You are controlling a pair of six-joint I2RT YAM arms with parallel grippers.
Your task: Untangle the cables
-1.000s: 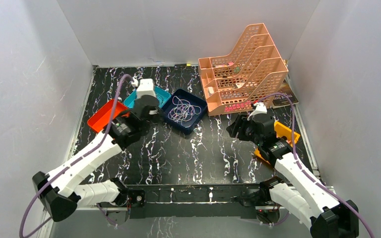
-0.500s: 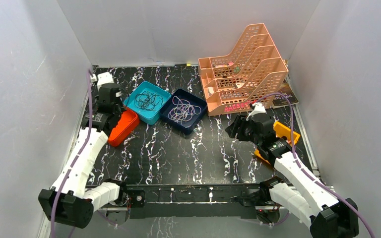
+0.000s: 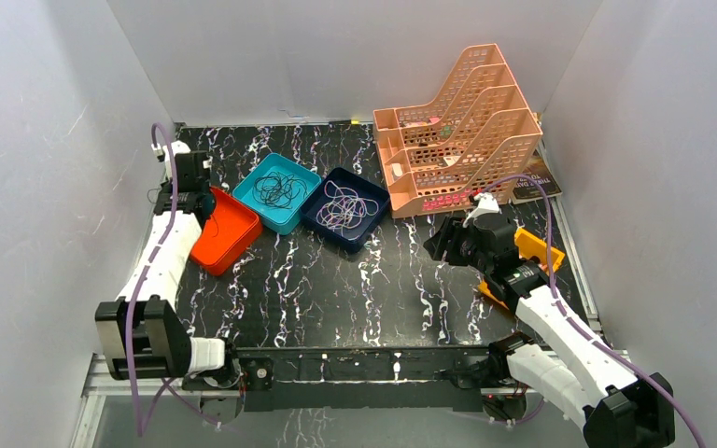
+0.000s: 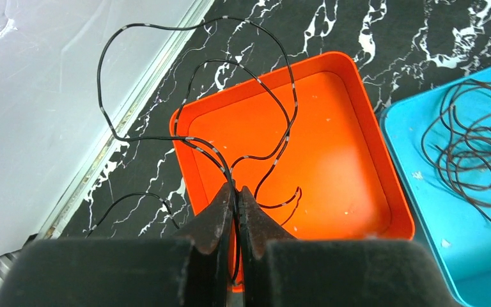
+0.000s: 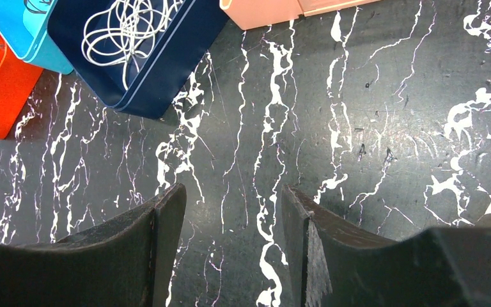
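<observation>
So, looks like the sorting step: the orange tray [image 4: 332,147] sits just below and ahead of the left gripper [image 4: 236,199], teal tray [image 4: 441,256] with its dark cables [image 4: 473,147] off to the right of those jaws; they're pinched shut on one black cable [image 4: 192,139], loops spilling ahead past the tray's left rim. Right gripper [image 5: 230,224] hangs wide, empty; whitish cables [image 5: 124,29] up-left of it. Next move, I'd guess: get every loop inside the rim, then release.

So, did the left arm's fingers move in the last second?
Yes. The left fingers were over the teal tray; now they are to its left, near the wall, pinching a black cable.
</observation>
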